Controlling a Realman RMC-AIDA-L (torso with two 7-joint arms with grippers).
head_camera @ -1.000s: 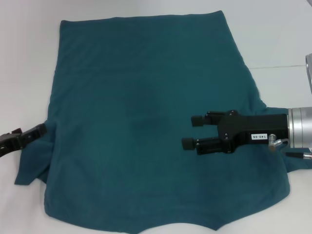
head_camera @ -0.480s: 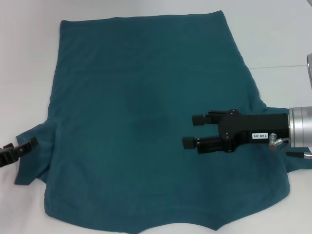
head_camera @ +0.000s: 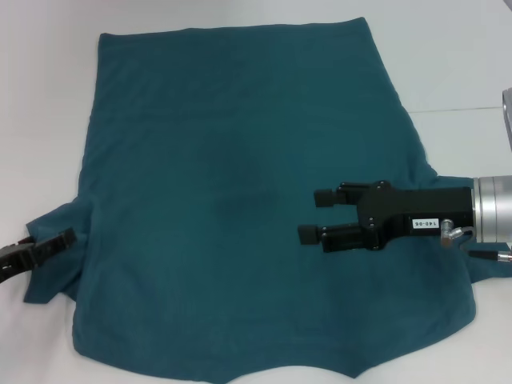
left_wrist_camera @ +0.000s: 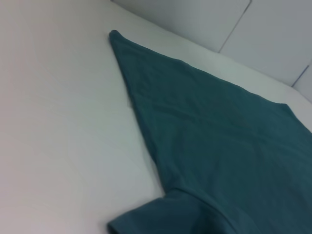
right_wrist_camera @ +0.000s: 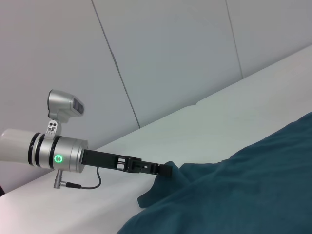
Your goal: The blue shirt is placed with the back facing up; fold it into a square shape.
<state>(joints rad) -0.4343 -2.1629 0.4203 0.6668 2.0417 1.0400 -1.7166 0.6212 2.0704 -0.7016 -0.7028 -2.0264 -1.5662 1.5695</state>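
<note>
The blue shirt [head_camera: 224, 200] lies spread flat on the white table [head_camera: 448, 64], plain side up, its hem at the far side. My right gripper [head_camera: 310, 216] hovers open over the shirt's right half, pointing left with nothing between its fingers. My left gripper [head_camera: 64, 238] is at the shirt's left sleeve [head_camera: 52, 268], its tip over the sleeve edge. The right wrist view shows the left gripper [right_wrist_camera: 165, 169] touching that sleeve of the shirt [right_wrist_camera: 253, 185]. In the left wrist view only the shirt [left_wrist_camera: 219, 136], table and wall panels show.
A grey object [head_camera: 507, 112] stands at the table's right edge. A seam [head_camera: 456, 109] crosses the table at the right. Pale wall panels [right_wrist_camera: 170, 58] rise behind the table. Bare table surface [left_wrist_camera: 58, 122] lies to the left of the shirt.
My left gripper has dropped nearer along the shirt's left side, drew back, then came in again to the sleeve. The right gripper and the shirt have not moved.
</note>
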